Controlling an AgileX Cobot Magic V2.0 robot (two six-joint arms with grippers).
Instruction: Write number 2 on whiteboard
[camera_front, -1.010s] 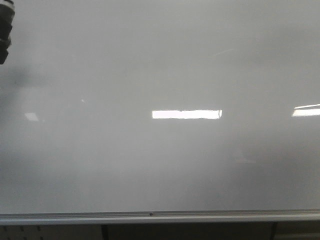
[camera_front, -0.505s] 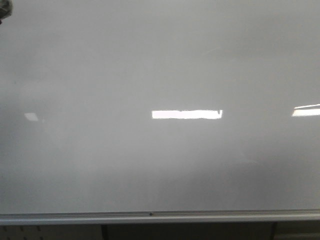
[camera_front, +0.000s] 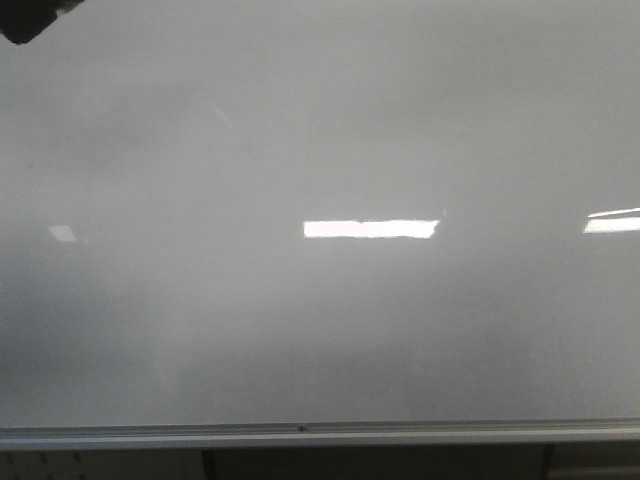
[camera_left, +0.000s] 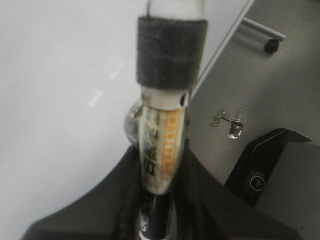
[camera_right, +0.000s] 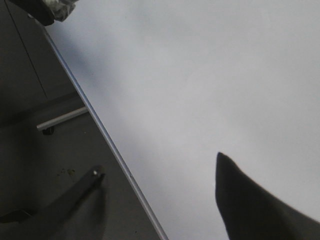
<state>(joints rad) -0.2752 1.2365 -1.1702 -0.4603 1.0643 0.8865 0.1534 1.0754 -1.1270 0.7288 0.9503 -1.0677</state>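
Front view: The whiteboard (camera_front: 320, 130) fills nearly the whole frame, glossy and blank, with bright light reflections (camera_front: 370, 229) across its middle and a thin silver rim along the bottom. No number 2 is visible on it. A dark blurred shape (camera_front: 30, 18) intrudes at the far-left top corner; what it belongs to cannot be told from here.

Left wrist view: The left pincer (camera_left: 160, 165) is closed around a marker (camera_left: 162, 145), its two dark fingers (camera_left: 125, 200) pressing the labelled barrel on either side. A black textured band (camera_left: 171, 50) wraps the marker near one end, which runs out of frame. The board lies to one side, its rim edge and a castor foot (camera_left: 270, 46) beyond.

Right wrist view: Both dark fingers (camera_right: 245, 200) of the right pincer show, one over the board (camera_right: 210, 75) and one against the floor; it is open, and nothing is seen in it.

Handling: The marker looks light, stiff and smooth, so it may slip or twist under pressing force; mid-barrel, where it is held, seems the sound grip. The board is rigid and slick, calling for light, steady contact.

Progress: Writing appears not yet begun.
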